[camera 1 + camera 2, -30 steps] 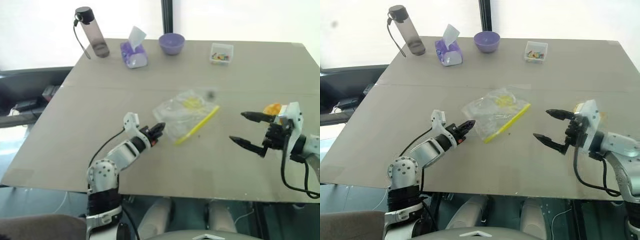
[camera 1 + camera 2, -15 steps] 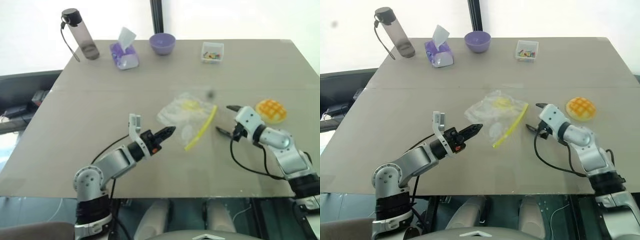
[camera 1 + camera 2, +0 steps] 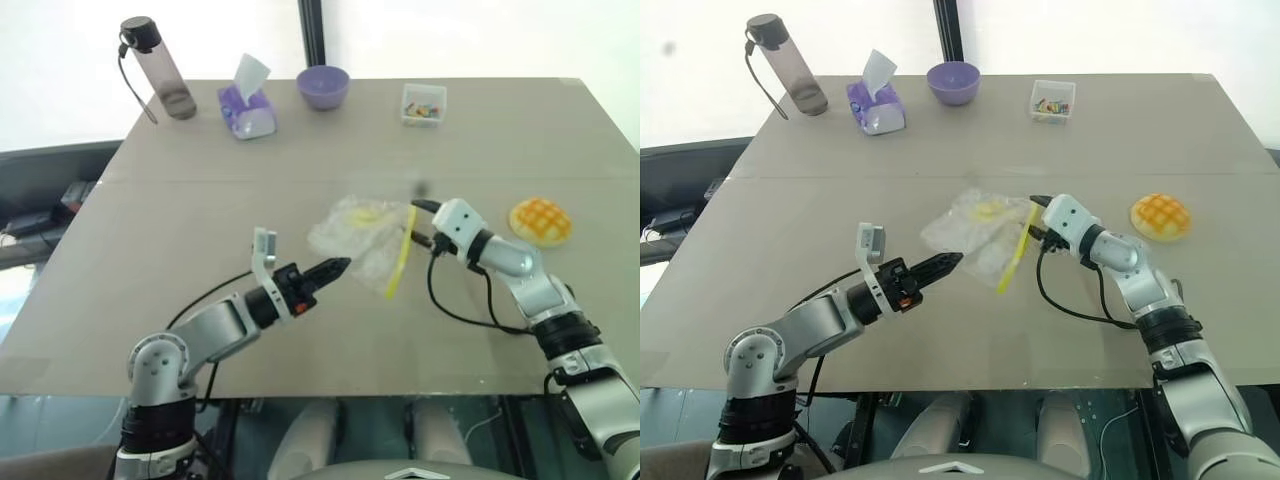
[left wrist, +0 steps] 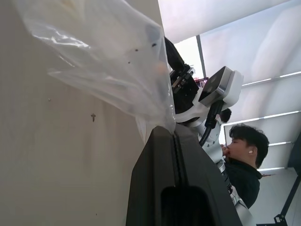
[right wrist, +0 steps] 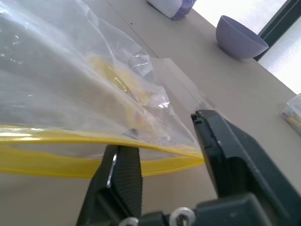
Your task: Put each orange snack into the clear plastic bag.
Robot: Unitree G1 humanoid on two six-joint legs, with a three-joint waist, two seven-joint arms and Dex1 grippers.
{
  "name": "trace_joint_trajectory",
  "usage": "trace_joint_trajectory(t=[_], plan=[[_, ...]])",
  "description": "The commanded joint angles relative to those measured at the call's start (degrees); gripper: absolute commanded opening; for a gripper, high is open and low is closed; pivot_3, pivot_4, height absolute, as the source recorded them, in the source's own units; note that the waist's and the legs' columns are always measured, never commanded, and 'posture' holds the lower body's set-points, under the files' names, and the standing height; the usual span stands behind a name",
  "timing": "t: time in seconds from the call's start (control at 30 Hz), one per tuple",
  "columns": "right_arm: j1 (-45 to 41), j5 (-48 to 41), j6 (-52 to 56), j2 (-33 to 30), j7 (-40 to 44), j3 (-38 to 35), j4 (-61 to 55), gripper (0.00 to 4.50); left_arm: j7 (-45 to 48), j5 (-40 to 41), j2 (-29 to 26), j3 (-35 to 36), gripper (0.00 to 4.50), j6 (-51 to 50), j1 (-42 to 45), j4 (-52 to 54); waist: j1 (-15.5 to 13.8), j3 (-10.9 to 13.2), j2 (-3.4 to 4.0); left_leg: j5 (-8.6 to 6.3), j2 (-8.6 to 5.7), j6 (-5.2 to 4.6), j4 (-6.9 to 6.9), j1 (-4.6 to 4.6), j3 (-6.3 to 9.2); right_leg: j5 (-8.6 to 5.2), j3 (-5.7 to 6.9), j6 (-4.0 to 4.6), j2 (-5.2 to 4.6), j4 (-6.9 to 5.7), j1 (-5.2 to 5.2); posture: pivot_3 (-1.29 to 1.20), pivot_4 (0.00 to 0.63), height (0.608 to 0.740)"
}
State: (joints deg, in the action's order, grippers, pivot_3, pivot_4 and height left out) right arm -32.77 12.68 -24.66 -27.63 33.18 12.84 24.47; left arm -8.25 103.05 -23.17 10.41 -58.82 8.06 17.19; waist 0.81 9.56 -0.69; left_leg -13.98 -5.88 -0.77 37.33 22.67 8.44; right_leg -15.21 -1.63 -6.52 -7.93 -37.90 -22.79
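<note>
While your left gripper (image 3: 338, 266) stayed pinched on the bag (image 3: 362, 238), your right gripper (image 5: 164, 150) reached its yellow strip.
Its half-open jaws sat around the strip; one bun (image 3: 540, 219) waited outside.

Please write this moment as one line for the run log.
left gripper: shut on clear plastic bag | right gripper: jaws straddling bag's yellow strip | orange snack: on table
</note>
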Motion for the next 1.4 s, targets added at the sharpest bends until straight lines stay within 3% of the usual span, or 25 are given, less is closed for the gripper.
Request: trace_joint_trajectory(t=[0.03,0.07,0.2,0.37,0.53,0.6,0.67,0.73,0.93,1.1,1.4], plan=[[-1.3,-0.4,-2.1,0.2,-0.9,-0.6,-0.5,0.36,1.6,2.7,-1.8,-0.4,0.0,1.3,-0.4,2.2,0.1,0.0,0.0,0.0,0.0,0.0,0.0,0.0,-0.01,0.0,-0.01,0.0,0.01,0.0,-0.01,0.0,0.15,0.74],[-1.3,-0.4,-2.3,0.3,-1.0,-0.7,-0.6,0.06,2.0,2.8,-2.5,-0.3,0.0,1.4,-0.4,1.9,0.1,0.0,0.0,0.0,0.01,0.0,0.0,0.0,-0.02,0.0,-0.02,0.01,0.02,0.0,-0.01,0.0,0.15,0.74],[-1.0,-0.5,-2.2,0.2,-1.2,-1.1,-1.6,0.06,2.8,1.3,-4.4,-0.5,0.0,1.9,0.1,0.2,0.1,0.0,0.0,0.0,0.02,0.0,-0.01,0.0,-0.02,0.01,-0.03,0.02,0.04,-0.01,-0.02,0.0,0.15,0.74],[-0.7,-0.4,-0.5,0.0,-2.6,-2.2,-4.3,0.06,8.0,-12.5,-5.6,-0.6,0.0,5.3,3.0,-2.7,0.1,0.0,0.01,0.01,0.01,0.01,-0.02,-0.01,-0.03,0.02,-0.04,0.03,0.06,-0.01,-0.02,0.0,0.15,0.74],[-1.2,6.2,6.6,2.3,-12.3,-3.2,-8.8,0.0,10.1,-30.1,-6.0,-2.1,2.02,11.6,8.6,-7.2,0.0,0.0,0.01,0.02,0.01,0.03,-0.04,-0.01,-0.01,0.03,-0.03,0.05,0.09,-0.01,-0.04,0.0,0.15,0.74],[-1.4,7.2,9.8,3.5,-14.2,-3.4,-9.7,0.0,12.0,-36.7,-6.0,-2.7,2.02,14.6,10.4,-8.2,0.1,0.0,0.01,0.03,0.01,0.05,-0.06,-0.01,-0.03,0.04,-0.04,0.06,0.09,0.0,-0.05,0.0,0.15,0.74],[-1.9,15.7,16.8,3.8,-19.2,-1.9,-12.3,0.0,13.6,-45.2,-6.6,-4.5,2.02,19.0,13.1,-8.5,0.1,0.0,0.01,0.03,0.02,0.05,-0.1,0.0,-0.03,0.04,-0.04,0.07,0.09,0.02,-0.07,0.0,0.15,0.74],[-3.3,25.4,26.8,4.4,-22.5,0.1,-13.9,0.0,16.0,-55.9,-8.3,-8.7,2.02,24.0,15.7,-7.8,0.0,0.0,-0.01,0.04,-0.01,0.07,-0.11,0.18,-0.03,0.06,-0.05,0.09,0.1,-0.04,-0.28,0.0,0.15,0.74],[-8.8,33.6,41.1,9.3,-21.3,4.3,-12.8,0.0,22.2,-82.0,-9.8,-23.7,2.02,35.4,23.6,-6.0,0.4,0.0,-0.01,0.09,0.01,0.15,-0.24,0.27,-0.15,0.12,-0.13,0.17,0.11,-0.04,-0.45,0.0,0.15,0.74],[-12.7,36.4,50.0,13.2,-19.8,6.7,-10.8,0.0,25.8,-91.6,-7.1,-30.5,2.02,37.8,26.0,-5.4,1.0,0.0,-0.01,0.1,0.04,0.16,-0.36,0.41,-0.16,0.12,-0.15,0.17,0.12,-0.06,-0.69,0.0,0.15,0.74],[-14.6,39.0,54.6,16.0,-19.9,10.9,-9.6,0.0,25.0,-101.9,-1.9,-33.2,2.02,30.5,26.6,-7.6,1.8,0.0,-0.01,0.13,0.02,0.21,-0.27,0.58,-0.11,0.13,-0.13,0.17,0.18,-0.17,-0.86,0.0,0.15,0.74]])
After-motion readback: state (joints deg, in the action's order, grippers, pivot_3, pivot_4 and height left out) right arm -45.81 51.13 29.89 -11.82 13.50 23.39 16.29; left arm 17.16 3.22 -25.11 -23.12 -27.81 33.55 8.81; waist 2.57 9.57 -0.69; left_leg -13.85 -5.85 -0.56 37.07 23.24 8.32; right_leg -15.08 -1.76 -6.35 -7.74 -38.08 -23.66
